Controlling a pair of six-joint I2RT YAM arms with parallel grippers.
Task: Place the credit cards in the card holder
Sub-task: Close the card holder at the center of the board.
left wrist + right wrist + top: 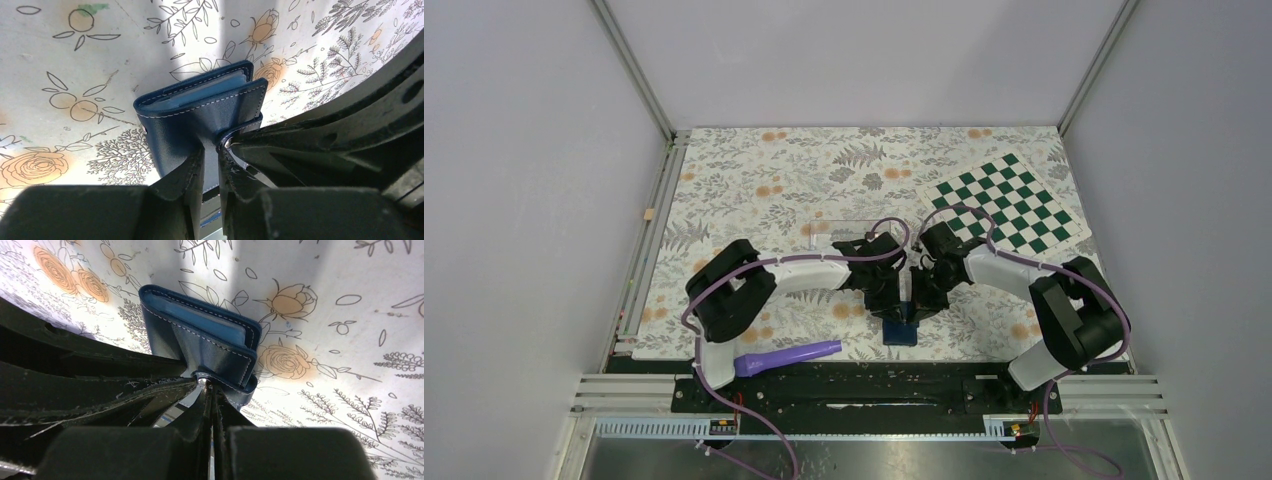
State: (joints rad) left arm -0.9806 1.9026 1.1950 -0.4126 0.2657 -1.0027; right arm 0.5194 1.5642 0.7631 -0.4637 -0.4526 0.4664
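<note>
The navy blue card holder (902, 331) stands folded on the floral mat near the front edge, between both grippers. In the left wrist view the card holder (200, 107) shows lighter blue layers in its top edge, and my left gripper (210, 162) is slightly open at its front flap. In the right wrist view my right gripper (212, 399) is shut on the snap tab of the card holder (200, 335), with the metal snap at the fingertips. In the top view the left gripper (887, 301) and right gripper (922, 297) meet over it. No loose dark credit cards are in view.
A clear plastic box (839, 231) sits behind the left gripper. A green and white checkerboard (1009, 200) lies at the back right. A purple tool (789, 357) lies at the mat's front edge by the left arm's base. Metal rails run along the left side and front.
</note>
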